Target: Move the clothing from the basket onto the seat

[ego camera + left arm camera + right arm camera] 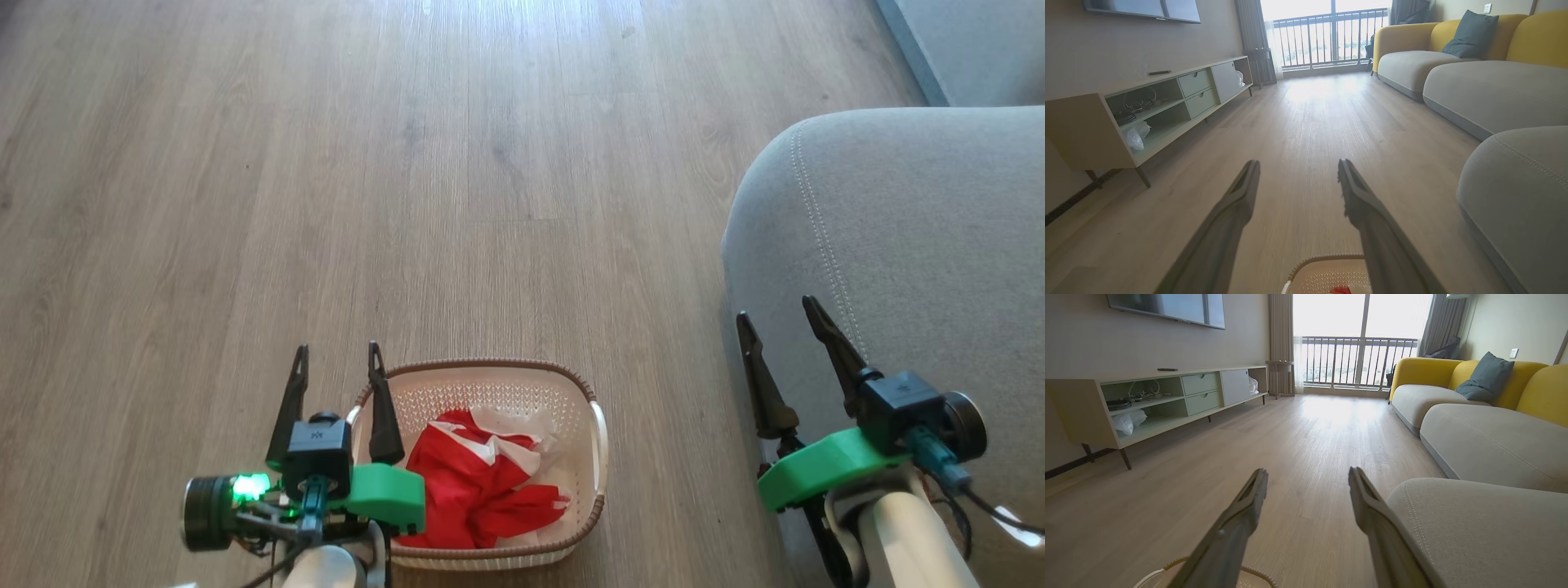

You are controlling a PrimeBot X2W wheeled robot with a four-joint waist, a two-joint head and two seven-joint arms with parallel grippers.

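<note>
Well, the wooden floor (326, 163) is stretching away ahead of both end effectors. The grey seat (898, 245) is bulking up directly beneath and beyond the right end effector (775, 306), whose two dark fingers are standing wide apart and holding nothing. The basket (490, 369) is sitting on the floor just to the inner side of the left end effector (338, 346), with its brown rim running close behind that end effector's inner finger. This one too is gaping open and carrying nothing. The clothing (478, 482) is lying crumpled inside the basket, below and inward of the left fingers, as red folds with white trim heaped toward the near wall.

To my eye the step in hand is reaching in for a first garment, with none of the red fabric showing on the seat yet. The left end effector is looking the better placed for it. Its fingers are pointing out along the floor rather than down, so I would say it is needing to tip its wrist and come in over the rim, not against the perforated wall. Pinching a raised fold near the top of the heap is seeming wisest, since soft cloth bunches and one piece is likely to be dragging its neighbours along. The basket is looking light, so a snagged cuff could be tugging it sideways or lifting it. Raising the garment well clear of the rim before swinging across toward the seat should be helping.
</note>
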